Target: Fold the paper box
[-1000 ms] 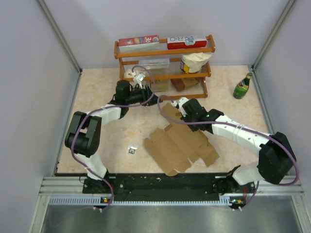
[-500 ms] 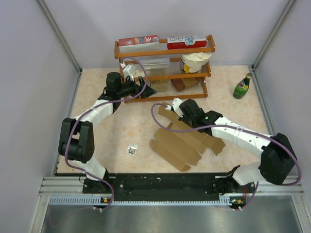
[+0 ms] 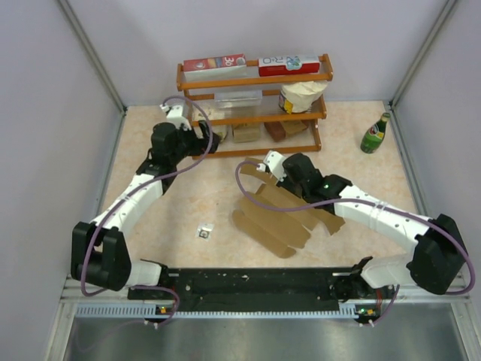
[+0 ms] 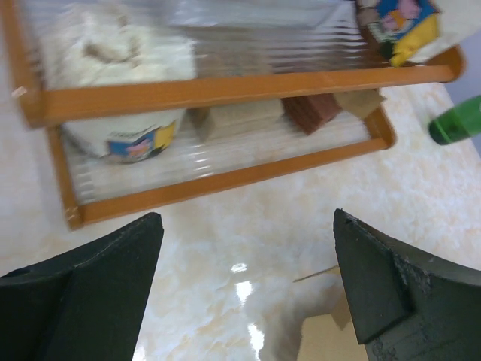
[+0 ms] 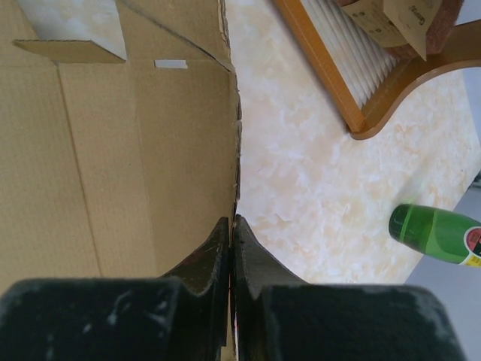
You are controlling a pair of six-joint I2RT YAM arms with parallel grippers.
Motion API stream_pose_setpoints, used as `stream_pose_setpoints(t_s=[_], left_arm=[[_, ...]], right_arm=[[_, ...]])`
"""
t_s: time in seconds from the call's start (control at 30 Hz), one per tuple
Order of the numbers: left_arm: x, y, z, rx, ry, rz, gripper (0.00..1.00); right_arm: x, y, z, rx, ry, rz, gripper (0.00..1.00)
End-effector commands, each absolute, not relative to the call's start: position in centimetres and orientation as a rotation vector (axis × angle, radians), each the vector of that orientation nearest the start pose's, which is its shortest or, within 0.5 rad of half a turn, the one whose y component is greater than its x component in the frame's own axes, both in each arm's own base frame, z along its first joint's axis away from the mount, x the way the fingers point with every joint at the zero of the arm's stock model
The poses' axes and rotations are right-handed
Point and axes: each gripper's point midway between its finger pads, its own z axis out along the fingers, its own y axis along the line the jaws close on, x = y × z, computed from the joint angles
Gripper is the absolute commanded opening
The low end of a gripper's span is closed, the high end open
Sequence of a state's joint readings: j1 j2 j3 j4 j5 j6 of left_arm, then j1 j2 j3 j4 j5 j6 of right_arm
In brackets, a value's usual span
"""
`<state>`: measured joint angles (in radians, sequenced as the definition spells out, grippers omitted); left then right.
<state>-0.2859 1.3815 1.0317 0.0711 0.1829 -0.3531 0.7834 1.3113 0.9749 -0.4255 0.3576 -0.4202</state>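
Observation:
The paper box (image 3: pixel 274 216) is a flat brown creased cardboard sheet with flaps, lying mid-table with its far edge lifted. My right gripper (image 3: pixel 272 170) is shut on that far edge. The right wrist view shows its jaws (image 5: pixel 231 222) pinched on the sheet's rim, with the cardboard (image 5: pixel 113 150) spreading to the left. My left gripper (image 3: pixel 208 141) is open and empty, held in front of the shelf's lower left, apart from the box. In the left wrist view its fingers (image 4: pixel 248 286) stand wide apart over bare table, with a cardboard corner (image 4: pixel 331 335) at the bottom.
A wooden shelf (image 3: pixel 255 79) with printed cartons, a bag and small blocks stands at the back. A green bottle (image 3: pixel 375 134) stands at the far right and also shows in the right wrist view (image 5: pixel 436 233). A small metal clip (image 3: pixel 204 232) lies front left.
My left arm has drawn back to the left, away from the box and along the shelf front. My right gripper has stayed on the box edge; the sheet has shifted and tilted up.

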Motion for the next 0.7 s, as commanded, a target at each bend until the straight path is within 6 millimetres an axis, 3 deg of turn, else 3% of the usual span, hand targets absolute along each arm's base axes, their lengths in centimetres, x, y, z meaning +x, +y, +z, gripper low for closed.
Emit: stream_pose_setpoints(t_s=[0.0, 0.13, 0.43, 0.6, 0.67], left_arm=[[40.7, -16.0, 24.1, 0.024, 1.782, -0.726, 0.99], [40.6, -17.1, 24.5, 0.11, 1.763, -0.763, 0.95], [40.7, -18.7, 22.2, 0.168, 1.808, -0.854, 0.91], [40.1, -21.2, 20.7, 0.235, 1.825, -0.954, 0.83], [39.4, -23.1, 20.1, 0.289, 1.833, -1.003, 0.8]], right_arm=[[29.7, 19.7, 17.3, -1.144, 1.898, -0.183, 0.0], [29.3, 19.4, 17.2, -1.215, 1.859, -0.194, 0.0], [26.8, 20.8, 17.2, -1.409, 1.697, -0.056, 0.0], [26.4, 21.1, 17.5, -1.424, 1.651, -0.03, 0.0], [26.5, 21.3, 17.4, -1.428, 1.655, -0.022, 0.0]])
